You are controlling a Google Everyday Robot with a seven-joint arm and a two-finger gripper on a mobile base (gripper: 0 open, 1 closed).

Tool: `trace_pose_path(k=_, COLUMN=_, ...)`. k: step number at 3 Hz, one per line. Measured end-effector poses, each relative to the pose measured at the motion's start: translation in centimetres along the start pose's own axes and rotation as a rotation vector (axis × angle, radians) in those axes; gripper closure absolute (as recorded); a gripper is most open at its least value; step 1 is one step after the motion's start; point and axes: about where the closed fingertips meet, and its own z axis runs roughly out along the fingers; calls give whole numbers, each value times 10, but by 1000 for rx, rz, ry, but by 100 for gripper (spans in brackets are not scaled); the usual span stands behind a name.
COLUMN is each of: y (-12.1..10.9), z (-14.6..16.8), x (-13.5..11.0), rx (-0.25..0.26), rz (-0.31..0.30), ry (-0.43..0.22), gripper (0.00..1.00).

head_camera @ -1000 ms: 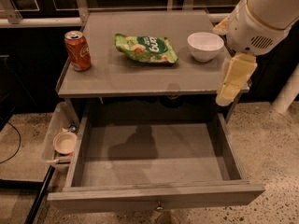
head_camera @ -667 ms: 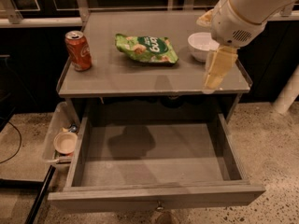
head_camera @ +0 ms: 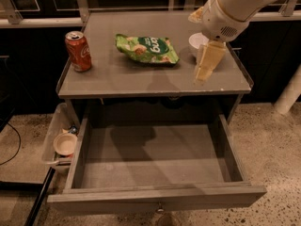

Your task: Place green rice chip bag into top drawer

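My pincer (head_camera: 203, 74) hangs over the right part of the table top (head_camera: 122, 76), pointing down and a little to the left, its tip well above the surface and apart from everything on it. It holds nothing. It is wide open.

A second ago it was out past the table's right edge. Since then it has come left and inward in two steps, and it is now over the table, in front of the white bowl (head_camera: 194, 42). My arm now covers most of that bowl, which showed whole before.

The green bag (head_camera: 148, 49) lies flat near the middle of the table top, to the left of my pincer and well short of touching it. It has not shifted. The red can (head_camera: 78, 51) stands upright at the left side of the table, also where it was.

Below the table the drawer (head_camera: 155, 157) is pulled out, as far as before, with its grey bottom bare and the small knob (head_camera: 161, 209) at the lower edge of its front.

Against the drawer's left side sits a clear bin (head_camera: 51, 133) with a little bowl (head_camera: 65, 143) inside it, unchanged.
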Motion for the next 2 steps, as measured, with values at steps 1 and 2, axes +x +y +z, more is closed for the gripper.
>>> trace_pose_path(k=1, y=-1, z=4, x=-2, rx=-6, rz=3, ry=-14, gripper=0)
trace_pose_path(k=2, y=-11, z=24, x=-11, rx=9, rz=-3, ry=-80, gripper=0)
